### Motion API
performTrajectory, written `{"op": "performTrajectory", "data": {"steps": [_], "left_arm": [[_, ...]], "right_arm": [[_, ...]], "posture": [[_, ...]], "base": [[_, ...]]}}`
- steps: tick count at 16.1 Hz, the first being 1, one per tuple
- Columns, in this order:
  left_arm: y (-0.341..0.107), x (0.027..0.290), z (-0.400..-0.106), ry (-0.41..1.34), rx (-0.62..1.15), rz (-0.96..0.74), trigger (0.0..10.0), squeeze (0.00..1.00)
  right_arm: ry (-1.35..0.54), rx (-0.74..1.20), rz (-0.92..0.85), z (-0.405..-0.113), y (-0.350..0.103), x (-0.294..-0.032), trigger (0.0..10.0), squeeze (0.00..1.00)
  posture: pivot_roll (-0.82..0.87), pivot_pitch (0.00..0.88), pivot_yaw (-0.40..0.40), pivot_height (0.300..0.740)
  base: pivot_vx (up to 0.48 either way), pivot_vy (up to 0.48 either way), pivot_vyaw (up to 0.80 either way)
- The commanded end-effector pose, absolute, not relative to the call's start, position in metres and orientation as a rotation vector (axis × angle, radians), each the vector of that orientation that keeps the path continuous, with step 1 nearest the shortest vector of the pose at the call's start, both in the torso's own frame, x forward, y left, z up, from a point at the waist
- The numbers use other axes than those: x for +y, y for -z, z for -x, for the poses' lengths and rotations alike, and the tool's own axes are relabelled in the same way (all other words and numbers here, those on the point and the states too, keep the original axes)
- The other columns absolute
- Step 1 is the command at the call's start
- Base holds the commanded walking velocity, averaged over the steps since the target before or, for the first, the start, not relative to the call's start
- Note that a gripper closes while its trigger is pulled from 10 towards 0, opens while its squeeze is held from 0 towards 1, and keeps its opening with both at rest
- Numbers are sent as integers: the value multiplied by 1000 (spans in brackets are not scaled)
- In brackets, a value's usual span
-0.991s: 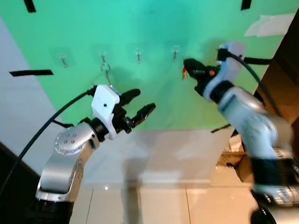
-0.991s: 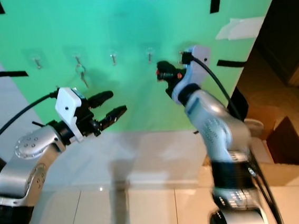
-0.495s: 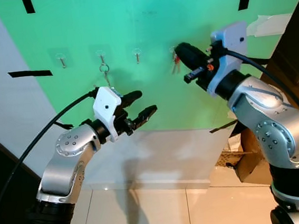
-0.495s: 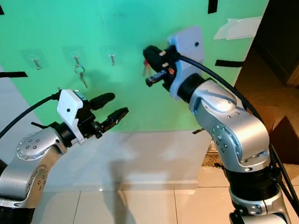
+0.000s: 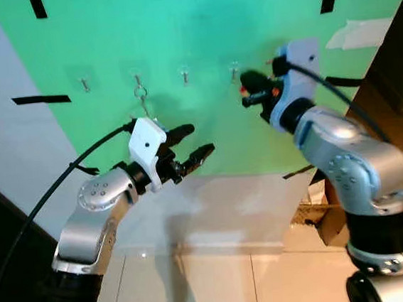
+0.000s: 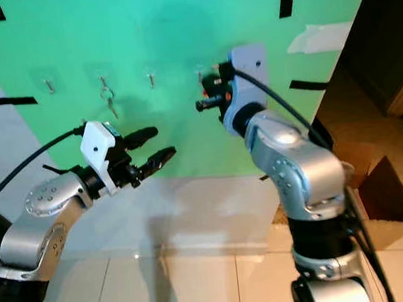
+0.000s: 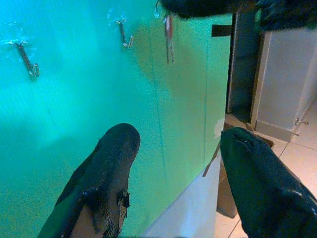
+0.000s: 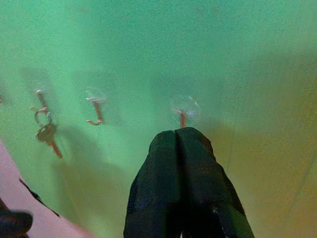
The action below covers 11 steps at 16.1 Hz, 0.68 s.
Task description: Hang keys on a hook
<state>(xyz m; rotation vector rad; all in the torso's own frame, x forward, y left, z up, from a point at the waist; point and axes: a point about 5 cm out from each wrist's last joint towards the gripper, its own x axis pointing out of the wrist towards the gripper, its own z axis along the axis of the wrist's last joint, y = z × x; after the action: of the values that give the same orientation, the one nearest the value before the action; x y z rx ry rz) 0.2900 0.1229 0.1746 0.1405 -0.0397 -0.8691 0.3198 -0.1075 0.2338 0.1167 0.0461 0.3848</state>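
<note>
Green wall panel (image 5: pixel 205 115): upright backdrop, marked with black tape strips (image 5: pixel 41 99) and carrying a row of four small hooks.

Hooks, counted from the robot's left: first hook (image 5: pixel 84 84) bare; second hook (image 5: pixel 137 81) bearing a key ring with keys (image 5: pixel 142 98) hanging below it; third hook (image 5: pixel 185 75) bare; fourth hook (image 5: pixel 234 71) just beside the right gripper's tip.

Right gripper (image 5: pixel 248 88): raised to hook height, tip close against the panel at the fourth hook. Fingers (image 8: pixel 181 163) pressed together in the right wrist view, directly below that hook's stem (image 8: pixel 182 118). Small reddish object (image 7: pixel 169 37) hanging under the fingers in the left wrist view, apparently a second key; whether actually pinched or already on the hook cannot be told.

Left gripper (image 5: pixel 190 143): held out in front of the panel, lower than the hook row and below the hung keys, well apart from them. Fingers (image 7: pixel 106 168) spread wide, nothing between them.

Surroundings: white wall (image 5: pixel 15 147) to the left of the panel, pale tiled floor (image 5: pixel 221 285) below, cardboard box (image 6: pixel 388 197) on the floor at the right, dark doorway (image 6: pixel 391 47) beyond it.
</note>
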Motion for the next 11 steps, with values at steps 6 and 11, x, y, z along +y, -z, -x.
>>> {"op": "performTrajectory", "data": {"steps": [6, 11], "left_arm": [[-183, 124, -292, 868, -55, -154, 10000, 0], [-182, 126, -289, 859, -50, -153, 10000, 0]], "right_arm": [[-335, 61, -236, -345, -231, -100, 10000, 0], [-292, 70, -257, -355, -225, -102, 10000, 0]], "posture": [[-13, 0, 15, 740], [-7, 0, 4, 740]], "base": [[0, 0, 0], [0, 0, 0]]}}
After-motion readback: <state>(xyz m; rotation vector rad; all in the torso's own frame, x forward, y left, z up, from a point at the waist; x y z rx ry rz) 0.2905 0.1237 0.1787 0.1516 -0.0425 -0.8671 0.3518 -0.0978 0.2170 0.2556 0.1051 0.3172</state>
